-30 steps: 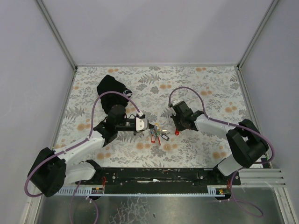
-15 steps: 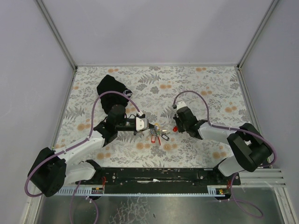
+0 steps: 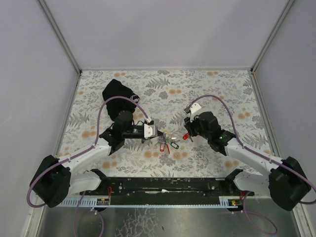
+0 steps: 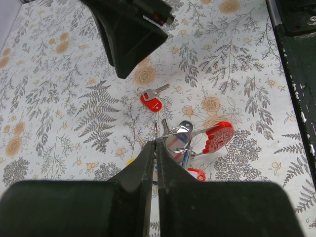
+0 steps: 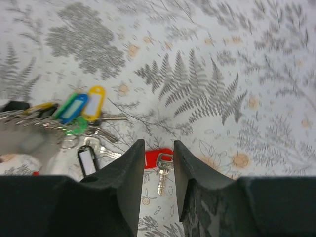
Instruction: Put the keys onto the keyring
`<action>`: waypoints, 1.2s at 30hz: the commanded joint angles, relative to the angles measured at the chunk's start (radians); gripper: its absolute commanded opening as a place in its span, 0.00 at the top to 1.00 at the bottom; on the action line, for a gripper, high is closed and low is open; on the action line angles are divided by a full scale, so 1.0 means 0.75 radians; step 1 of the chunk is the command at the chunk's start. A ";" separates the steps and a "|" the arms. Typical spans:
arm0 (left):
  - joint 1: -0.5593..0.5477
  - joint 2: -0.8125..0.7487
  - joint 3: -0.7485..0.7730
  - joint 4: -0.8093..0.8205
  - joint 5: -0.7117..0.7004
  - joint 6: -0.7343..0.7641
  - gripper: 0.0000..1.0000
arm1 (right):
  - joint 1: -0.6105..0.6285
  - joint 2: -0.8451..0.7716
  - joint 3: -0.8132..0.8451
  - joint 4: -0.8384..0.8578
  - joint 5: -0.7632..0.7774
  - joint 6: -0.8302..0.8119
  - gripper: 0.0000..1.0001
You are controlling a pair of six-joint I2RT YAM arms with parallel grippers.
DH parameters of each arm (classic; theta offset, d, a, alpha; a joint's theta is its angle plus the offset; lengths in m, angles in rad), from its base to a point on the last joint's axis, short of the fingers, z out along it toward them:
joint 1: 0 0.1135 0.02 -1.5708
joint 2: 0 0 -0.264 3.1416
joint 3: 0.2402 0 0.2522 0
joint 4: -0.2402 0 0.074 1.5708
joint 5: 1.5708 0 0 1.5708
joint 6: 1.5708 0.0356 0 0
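Observation:
My left gripper (image 3: 156, 132) is shut on the metal keyring (image 4: 178, 139). The ring carries several keys with coloured tags (image 3: 167, 142), among them a big red tag (image 4: 217, 136). In the right wrist view the bunch lies at the left, with blue, yellow and green tags (image 5: 79, 106) and a black tag (image 5: 87, 159). One loose key with a red tag (image 5: 159, 159) lies on the cloth to the right of the bunch (image 3: 187, 137); it also shows in the left wrist view (image 4: 151, 101). My right gripper (image 3: 188, 132) is open, its fingers (image 5: 129, 168) well above that key.
A black cloth pouch (image 3: 118, 94) with a white logo lies at the back left of the flower-patterned tablecloth (image 3: 222, 94). Grey walls close in the sides and back. The black base rail (image 3: 163, 185) runs along the near edge.
My right arm has swung its elbow out to the right and forward, and its gripper has turned over the loose red-tagged key. My left gripper and the key bunch have stayed in place.

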 commanded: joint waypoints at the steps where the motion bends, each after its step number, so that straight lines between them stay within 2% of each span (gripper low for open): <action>1: 0.009 0.002 -0.002 0.110 0.007 -0.007 1.00 | -0.003 -0.137 -0.023 0.117 -0.295 -0.293 0.63; 8: 0.009 0.005 0.002 0.104 0.011 -0.007 1.00 | -0.003 -0.246 -0.166 0.402 -0.772 -0.545 0.63; 14: 0.009 0.011 0.011 0.093 0.021 -0.005 1.00 | -0.003 -0.188 -0.091 0.381 -1.021 -0.633 0.63; 23: 0.008 0.014 0.016 0.093 0.036 -0.011 1.00 | 0.004 -0.089 -0.048 0.521 -1.144 -0.674 0.64; 36: 0.009 0.014 0.015 0.107 0.046 -0.024 1.00 | 0.053 0.031 0.031 0.471 -1.181 -0.746 0.70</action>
